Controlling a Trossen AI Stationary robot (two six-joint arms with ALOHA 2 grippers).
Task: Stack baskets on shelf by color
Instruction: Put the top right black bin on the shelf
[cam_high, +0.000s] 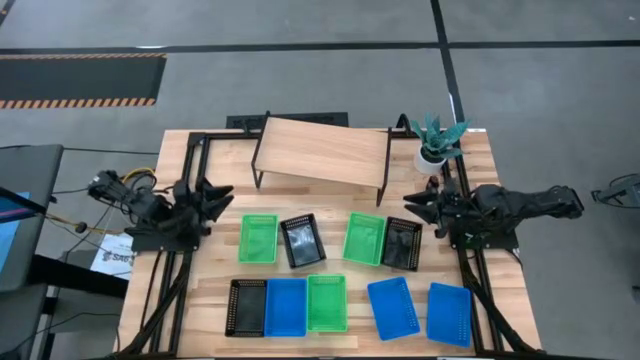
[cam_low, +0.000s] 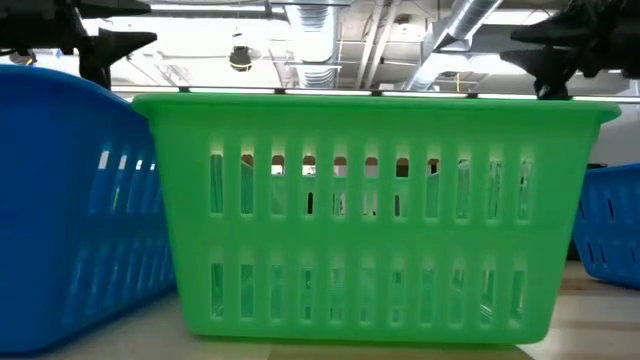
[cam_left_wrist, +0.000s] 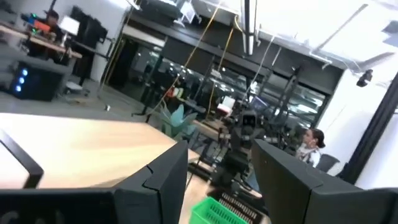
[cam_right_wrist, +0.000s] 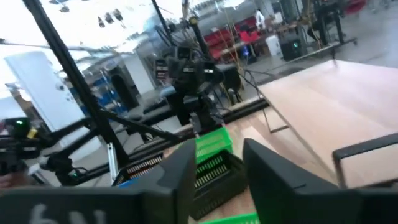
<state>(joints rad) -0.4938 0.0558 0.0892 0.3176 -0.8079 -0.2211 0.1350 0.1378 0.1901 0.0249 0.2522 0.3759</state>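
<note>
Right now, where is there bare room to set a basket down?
The shelf top is wholly bare. So is the table strip between it and the back row of baskets. The front of the table is crowded with baskets, leaving narrow gaps.

The shelf (cam_high: 322, 152) stands at the table's (cam_high: 470, 170) far edge. In front of it lie the baskets (cam_high: 259, 238) in two rows, four nearer it, five farther. A potted plant (cam_high: 436, 140) sits just right of the shelf.
</note>
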